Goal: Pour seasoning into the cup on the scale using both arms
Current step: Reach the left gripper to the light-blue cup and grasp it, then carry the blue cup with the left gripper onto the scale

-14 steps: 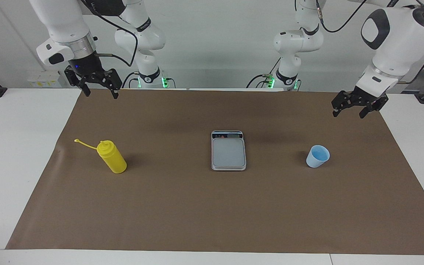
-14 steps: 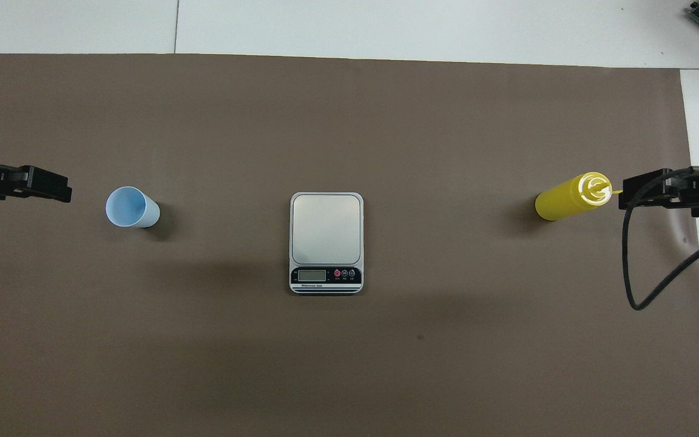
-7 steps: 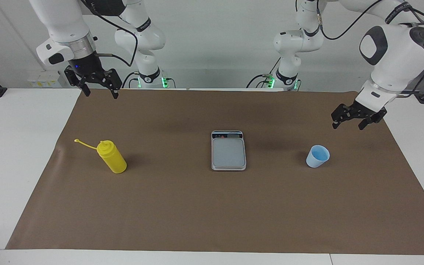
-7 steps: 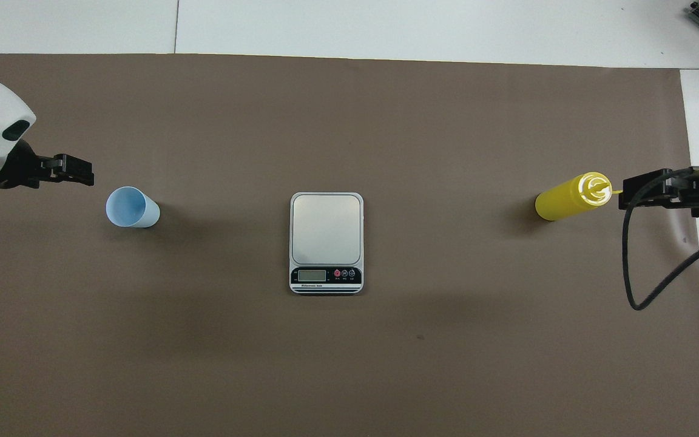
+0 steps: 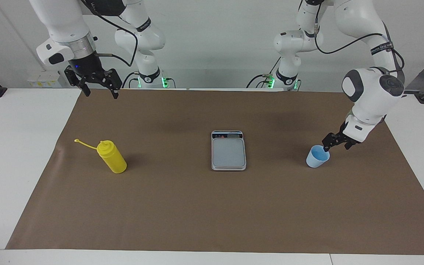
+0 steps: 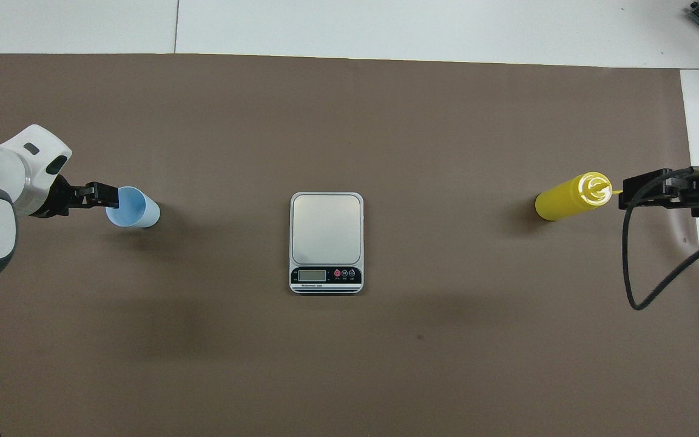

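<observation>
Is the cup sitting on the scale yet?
Apart. The facing view shows bare brown mat between the cup and the scale; the cup stands toward the left arm's end.

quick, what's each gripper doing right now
Left gripper: open, at the rim of the cup, holding nothing.
Right gripper: open, empty, waiting up in the air.

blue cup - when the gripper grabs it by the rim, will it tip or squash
Probably light: the cup is small, thin plastic and looks empty. It tapers to a narrow base, so a sideways nudge from the left gripper at its rim could tip or slide it on the brown mat. With no handle, its thin wall may flex if squeezed hard.
</observation>
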### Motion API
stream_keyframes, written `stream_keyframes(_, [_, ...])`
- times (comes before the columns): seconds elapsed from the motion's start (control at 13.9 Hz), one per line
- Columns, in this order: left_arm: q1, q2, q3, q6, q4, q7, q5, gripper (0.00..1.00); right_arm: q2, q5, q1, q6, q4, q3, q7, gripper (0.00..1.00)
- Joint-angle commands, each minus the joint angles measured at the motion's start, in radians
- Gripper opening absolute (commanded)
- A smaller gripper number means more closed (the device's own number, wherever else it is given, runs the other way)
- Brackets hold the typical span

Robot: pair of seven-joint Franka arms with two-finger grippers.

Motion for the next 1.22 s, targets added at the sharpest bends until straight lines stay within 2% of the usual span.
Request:
stream_keyframes(0.0, [-0.019,-0.067,-0.001,0.1,-0.125,-0.037,0.004,1.0,0.002,0.011,-0.015,-0.016,0.006,0.011,0.006,1.0])
stream_keyframes(0.14, [-0.019,-0.067,-0.003,0.143,-0.155,-0.036,0.004,1.0,0.002,0.013,-0.015,-0.016,0.006,0.011,0.004,1.0])
stream_keyframes(0.43, [-0.019,-0.032,-0.003,0.172,-0.155,-0.036,0.004,1.0,0.002,0.013,-0.015,-0.016,0.006,0.011,0.006,1.0])
stream_keyframes(0.57, [-0.02,-0.029,-0.003,0.175,-0.154,-0.037,0.002,0.54,0.002,0.013,-0.015,-0.014,0.006,0.011,0.004,1.0])
stream_keyframes(0.72, [-0.034,-0.014,-0.003,0.192,-0.152,-0.037,0.002,0.22,0.002,0.013,-0.015,-0.016,0.006,0.011,0.006,1.0])
stream_keyframes(0.79, [-0.036,-0.009,-0.003,0.195,-0.148,-0.036,0.002,0.02,0.002,0.011,-0.015,-0.016,0.006,0.011,0.004,1.0])
stream_keyframes(1.0, [-0.037,0.005,-0.003,0.165,-0.102,-0.03,0.004,0.0,0.002,0.013,-0.015,-0.016,0.006,0.009,0.006,1.0])
stream_keyframes(1.15, [-0.039,0.029,-0.003,0.072,-0.007,-0.028,0.004,0.0,0.002,0.013,-0.015,-0.016,0.006,0.011,0.006,1.0])
